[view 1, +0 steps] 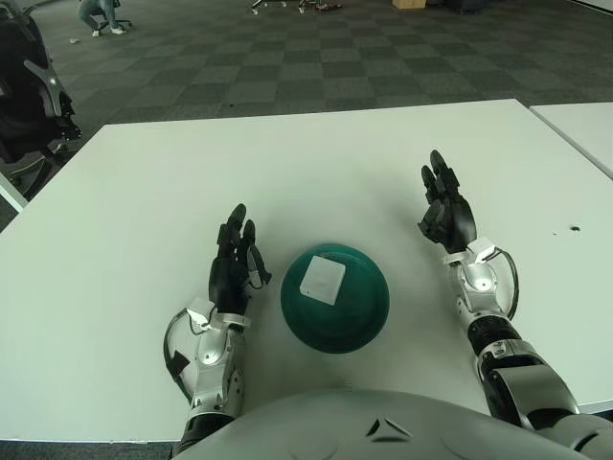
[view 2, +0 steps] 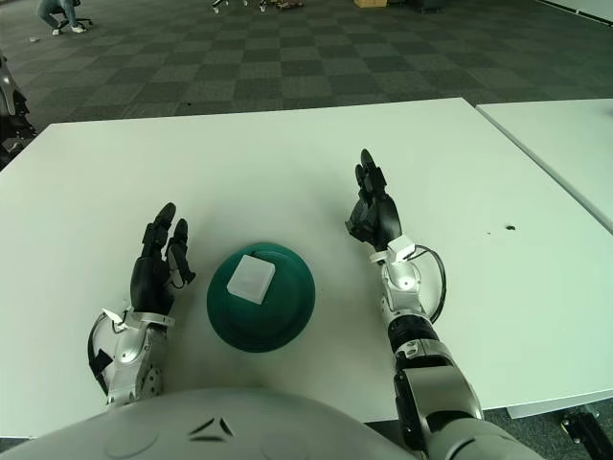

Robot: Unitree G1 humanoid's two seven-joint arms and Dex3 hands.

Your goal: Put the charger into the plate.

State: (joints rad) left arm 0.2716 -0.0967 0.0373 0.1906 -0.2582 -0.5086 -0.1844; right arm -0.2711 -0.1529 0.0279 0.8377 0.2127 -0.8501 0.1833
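A white square charger [view 1: 323, 279] lies inside the green plate [view 1: 359, 321], near its middle, on the white table. My left hand [view 1: 233, 257] shows just left of the plate, fingers extended and empty. My right hand [view 1: 444, 208] shows to the right of the plate and a little farther back, fingers extended and empty. Neither hand touches the plate or the charger.
The white table [view 1: 287, 172] spreads wide around the plate. A second white table [view 1: 584, 129] stands at the right with a gap between. A dark chair or machine [view 1: 29, 96] stands off the table's left corner. A small dark mark [view 1: 574, 229] sits on the table at the right.
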